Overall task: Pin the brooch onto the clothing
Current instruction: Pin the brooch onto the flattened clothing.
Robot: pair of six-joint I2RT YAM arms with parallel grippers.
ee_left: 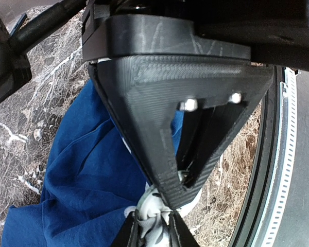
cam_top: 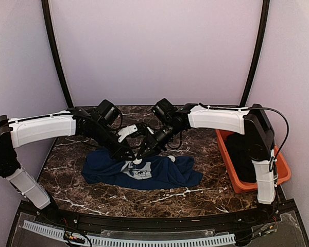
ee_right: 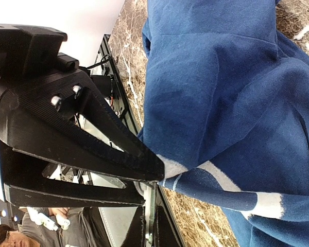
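Observation:
The navy T-shirt (cam_top: pixel 165 175) lies crumpled mid-table, its pale print facing up. Both grippers meet over the print. My left gripper (ee_left: pixel 152 222) is shut on a pinched fold of grey-white printed fabric (ee_left: pixel 153 208), lifting it slightly. My right gripper (ee_left: pixel 183 188) comes in from above, its tips touching that fold. In the right wrist view the right gripper (ee_right: pixel 155 218) is shut on a thin pale piece seen edge-on, the brooch (ee_right: pixel 152 226). A small silvery bit of the brooch (ee_left: pixel 183 176) shows between those tips. The left gripper (ee_right: pixel 152 184) holds the shirt (ee_right: pixel 221 103) beside it.
An orange bin (cam_top: pixel 224 149) stands at the table's right edge with a black garment (cam_top: pixel 242 154) inside. Dark marble table (cam_top: pixel 67 175) surrounds the shirt. A black rail with a white toothed strip (cam_top: pixel 144 241) runs along the near edge.

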